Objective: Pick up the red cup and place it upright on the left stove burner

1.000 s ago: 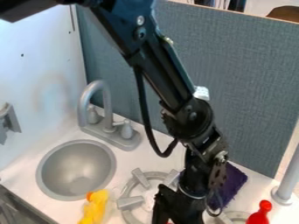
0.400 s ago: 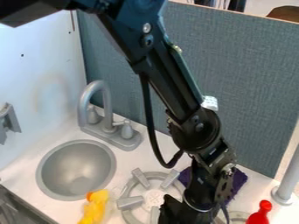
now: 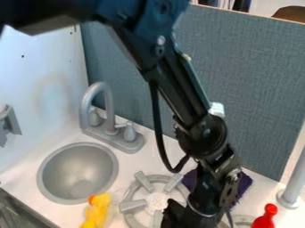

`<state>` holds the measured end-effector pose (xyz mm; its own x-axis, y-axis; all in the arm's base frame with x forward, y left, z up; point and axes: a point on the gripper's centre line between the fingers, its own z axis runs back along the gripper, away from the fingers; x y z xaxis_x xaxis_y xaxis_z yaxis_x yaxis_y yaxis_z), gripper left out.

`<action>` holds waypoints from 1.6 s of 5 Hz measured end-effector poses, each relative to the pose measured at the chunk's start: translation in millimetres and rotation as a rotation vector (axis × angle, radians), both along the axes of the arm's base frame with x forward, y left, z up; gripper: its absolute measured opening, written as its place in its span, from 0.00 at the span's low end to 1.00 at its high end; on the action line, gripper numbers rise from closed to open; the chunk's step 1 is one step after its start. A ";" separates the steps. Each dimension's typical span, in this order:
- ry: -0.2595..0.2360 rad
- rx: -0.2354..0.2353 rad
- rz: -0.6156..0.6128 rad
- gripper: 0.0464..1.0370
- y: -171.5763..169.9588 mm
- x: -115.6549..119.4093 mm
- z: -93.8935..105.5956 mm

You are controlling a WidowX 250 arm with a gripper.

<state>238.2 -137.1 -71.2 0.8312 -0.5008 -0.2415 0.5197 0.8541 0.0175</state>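
As the hand (image 3: 183, 218) hangs, red toy (image 3: 264, 220) slants up-right.

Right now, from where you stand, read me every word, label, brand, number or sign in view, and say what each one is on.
No text can be read.
White label on the black arm: too small to read.
Burner: faint marks at its centre, too small to tell whether they are lettering.

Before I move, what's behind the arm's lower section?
A purple cloth shows on both sides of the arm; its middle is covered, so I can't tell what lies there.
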 end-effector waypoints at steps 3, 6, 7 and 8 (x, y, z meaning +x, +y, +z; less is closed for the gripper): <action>0.008 0.007 0.001 0.64 -1.8 2.5 -16.4; 0.013 0.030 0.007 0.07 2.4 0.1 -14.9; -0.009 0.006 -0.016 0.06 5.1 -5.4 6.9; -0.069 -0.021 0.008 0.06 15.8 1.9 45.4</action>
<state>240.1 -121.3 -25.8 0.8494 -0.4986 -0.1732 0.5111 0.8588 0.0345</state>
